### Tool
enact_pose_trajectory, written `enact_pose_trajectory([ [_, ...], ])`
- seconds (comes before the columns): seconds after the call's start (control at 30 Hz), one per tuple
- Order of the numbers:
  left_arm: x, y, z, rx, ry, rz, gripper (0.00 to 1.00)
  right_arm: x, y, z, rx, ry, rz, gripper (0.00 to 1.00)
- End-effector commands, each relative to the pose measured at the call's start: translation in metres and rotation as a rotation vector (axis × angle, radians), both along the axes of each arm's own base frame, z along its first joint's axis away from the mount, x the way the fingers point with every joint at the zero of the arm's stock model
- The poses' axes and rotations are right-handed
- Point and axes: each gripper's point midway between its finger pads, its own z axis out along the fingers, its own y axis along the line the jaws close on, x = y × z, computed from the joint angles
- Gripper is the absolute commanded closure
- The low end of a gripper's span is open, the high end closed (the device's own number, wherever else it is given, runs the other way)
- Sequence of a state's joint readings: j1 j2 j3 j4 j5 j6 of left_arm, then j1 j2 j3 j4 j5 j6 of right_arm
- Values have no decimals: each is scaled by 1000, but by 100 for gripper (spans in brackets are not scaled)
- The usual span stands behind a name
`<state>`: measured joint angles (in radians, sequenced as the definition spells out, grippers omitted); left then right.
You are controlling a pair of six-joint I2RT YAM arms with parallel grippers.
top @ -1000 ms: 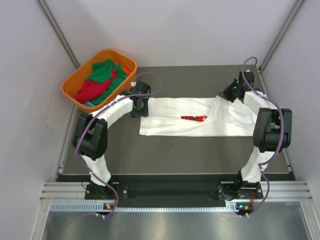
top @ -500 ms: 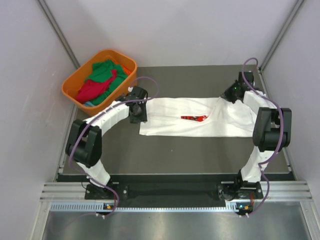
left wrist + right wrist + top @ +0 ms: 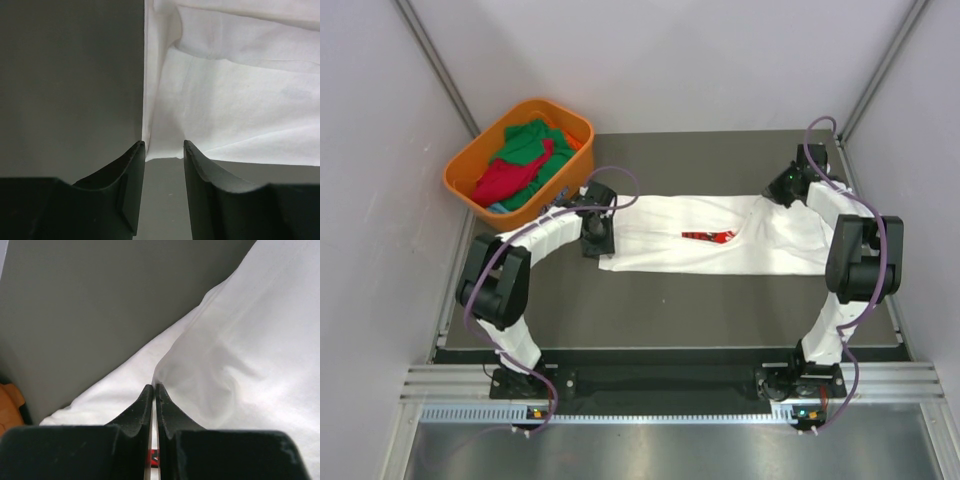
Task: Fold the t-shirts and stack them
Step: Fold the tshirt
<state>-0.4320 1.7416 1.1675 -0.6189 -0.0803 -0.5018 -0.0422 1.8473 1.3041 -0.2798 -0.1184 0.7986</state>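
On the dark table [image 3: 700,310], the white t-shirt [image 3: 660,252] lies spread side to side, with a sliver of its red print [image 3: 707,237] showing. My right gripper [image 3: 154,386] is pinched closed on a raised fold at its far right. My left gripper [image 3: 164,145] hangs with jaws apart at its near left corner. Green and red t-shirts [image 3: 525,148] sit heaped in the orange basket [image 3: 460,172] at the far left.

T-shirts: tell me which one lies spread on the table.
The white t-shirt with the red print; the green t-shirt and red t-shirt sit bunched in the orange basket.

Bright, even, diffuse light; faint soft shadows; wrist views slightly blurred nearby.
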Motion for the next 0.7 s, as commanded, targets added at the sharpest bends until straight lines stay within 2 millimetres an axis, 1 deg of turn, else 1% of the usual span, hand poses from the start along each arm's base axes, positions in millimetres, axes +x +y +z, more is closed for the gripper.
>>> enact_pose_trajectory([
  [0.0,36,-8,37,-19,-153,-33,60,6,3,35,-6,-83,4,100],
  [0.07,48,-14,53,-34,-211,-91,60,6,3,35,-7,-82,10,100],
  [0.1,56,-18,65,-45,-248,-113,61,5,4,35,-7,-81,12,100],
  [0.13,59,-22,70,-49,-266,-167,61,5,4,34,-4,-81,15,100],
  [0.2,70,-26,79,-48,-318,-216,61,6,6,34,3,-83,21,100],
  [0.27,72,-36,79,-62,-334,-333,60,6,8,33,12,-86,32,100],
  [0.33,78,-33,77,-18,-346,-379,58,6,10,31,20,-85,37,100],
  [0.47,86,-32,61,39,-337,-462,53,6,11,29,27,-85,43,100],
  [0.6,92,-32,58,80,-335,-531,49,6,9,30,32,-90,41,100],
  [0.63,94,-26,55,115,-331,-529,49,7,8,30,34,-92,40,100],
  [0.67,97,-26,50,128,-319,-540,49,6,8,28,34,-89,40,100],
])
